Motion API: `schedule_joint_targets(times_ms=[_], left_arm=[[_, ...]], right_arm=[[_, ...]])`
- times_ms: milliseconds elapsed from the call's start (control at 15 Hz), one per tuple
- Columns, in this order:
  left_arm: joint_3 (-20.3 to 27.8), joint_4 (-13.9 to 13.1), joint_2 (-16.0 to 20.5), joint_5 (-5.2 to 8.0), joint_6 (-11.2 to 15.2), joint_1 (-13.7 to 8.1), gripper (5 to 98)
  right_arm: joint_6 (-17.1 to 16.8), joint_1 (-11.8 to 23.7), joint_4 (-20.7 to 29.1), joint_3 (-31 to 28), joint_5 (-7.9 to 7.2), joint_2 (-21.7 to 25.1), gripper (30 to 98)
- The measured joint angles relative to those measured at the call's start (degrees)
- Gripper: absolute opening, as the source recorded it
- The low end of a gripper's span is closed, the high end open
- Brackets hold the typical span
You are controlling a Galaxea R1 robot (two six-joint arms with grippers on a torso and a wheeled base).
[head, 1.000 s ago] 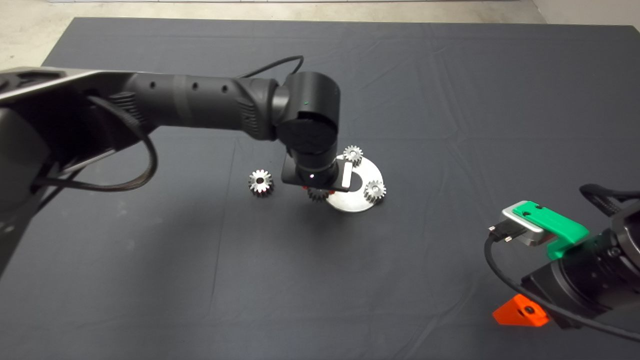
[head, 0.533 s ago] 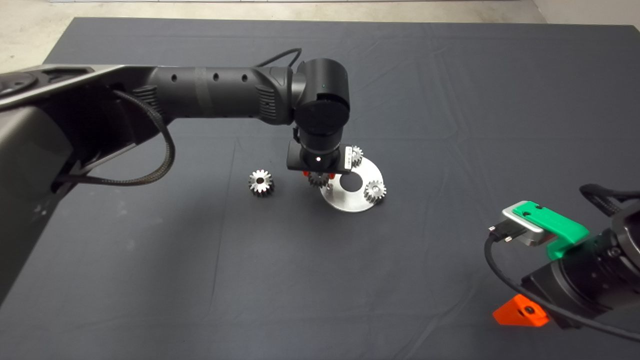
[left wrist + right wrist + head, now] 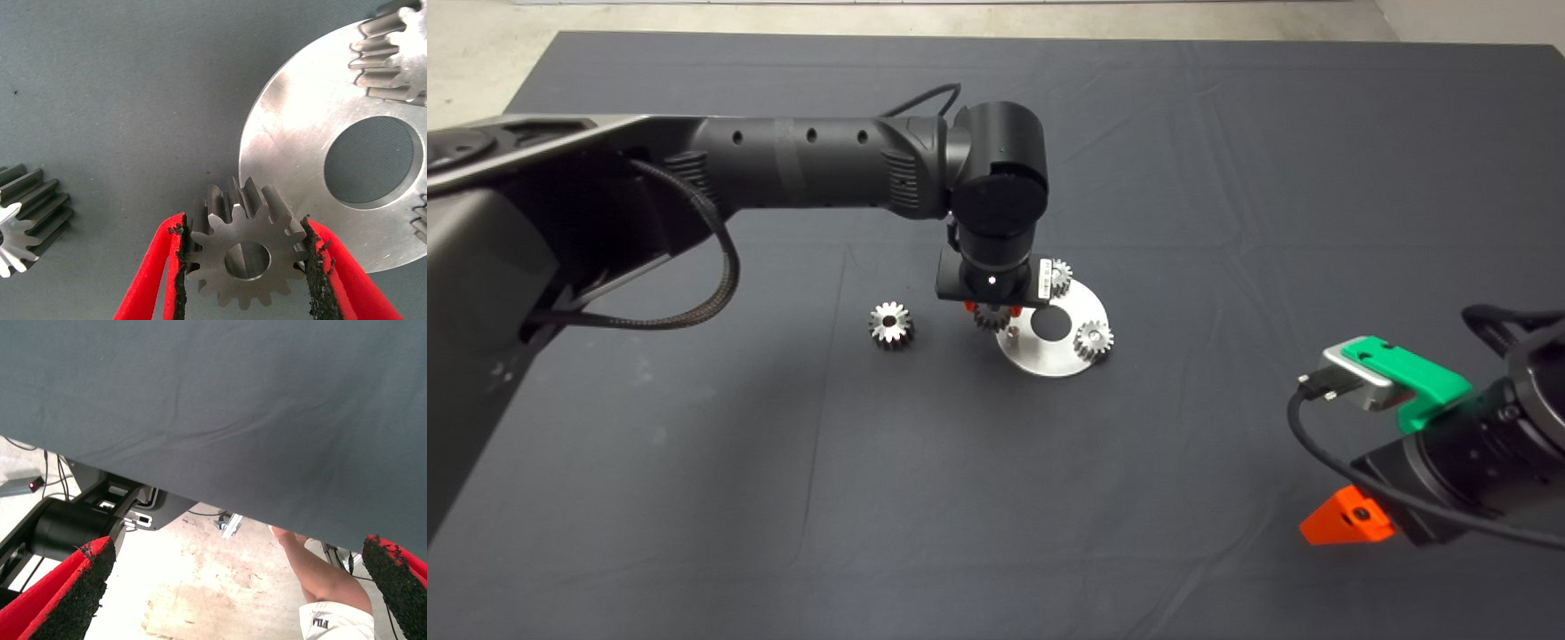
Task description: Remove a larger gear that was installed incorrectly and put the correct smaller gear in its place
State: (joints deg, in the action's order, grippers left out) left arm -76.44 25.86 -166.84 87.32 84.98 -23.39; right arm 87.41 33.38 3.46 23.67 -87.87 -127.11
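My left gripper (image 3: 992, 313) is shut on the smaller gear (image 3: 247, 257), a pale silver gear with short teeth and a round bore. It holds the gear at the left rim of the round silver plate (image 3: 1049, 360), which also shows in the left wrist view (image 3: 293, 133). Two other small gears (image 3: 1094, 340) (image 3: 1059, 274) sit on the plate around its centre hole. The larger gear (image 3: 889, 324), darker with long pointed teeth, lies on the mat left of the plate; it also shows in the left wrist view (image 3: 23, 213).
My right gripper (image 3: 1347, 524) waits open at the lower right edge of the mat. Its wrist view shows the mat's edge, the floor and a person's leg (image 3: 320, 580). A small pin (image 3: 1012, 332) stands on the plate's left part.
My left gripper carried the smaller gear from the plate's near-left edge a little farther away along the left rim, then held still. The right arm shifted slightly.
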Motion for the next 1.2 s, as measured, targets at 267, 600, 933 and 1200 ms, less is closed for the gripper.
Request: schedule_joint_targets(times_ms=[267, 600, 933, 1200], left_arm=[[0.00, 0.00, 0.02, 0.01, -0.06, 0.01, 35.3], [-0.96, -0.01, -0.22, 0.00, -0.18, 0.01, 35.3], [-1.10, -0.63, -0.41, -0.04, -0.20, 0.02, 35.3], [-1.10, -1.88, -0.44, 0.05, -0.20, 0.02, 35.3]], right_arm=[[-1.27, 0.00, 0.00, 1.79, 0.00, 0.81, 97.7], [-1.86, 0.02, 0.00, 2.61, 0.11, 3.32, 97.7], [-1.88, 0.46, 0.04, 2.80, -0.09, 9.02, 97.7], [-1.91, 0.49, 0.34, 2.80, 0.02, 9.42, 97.7]])
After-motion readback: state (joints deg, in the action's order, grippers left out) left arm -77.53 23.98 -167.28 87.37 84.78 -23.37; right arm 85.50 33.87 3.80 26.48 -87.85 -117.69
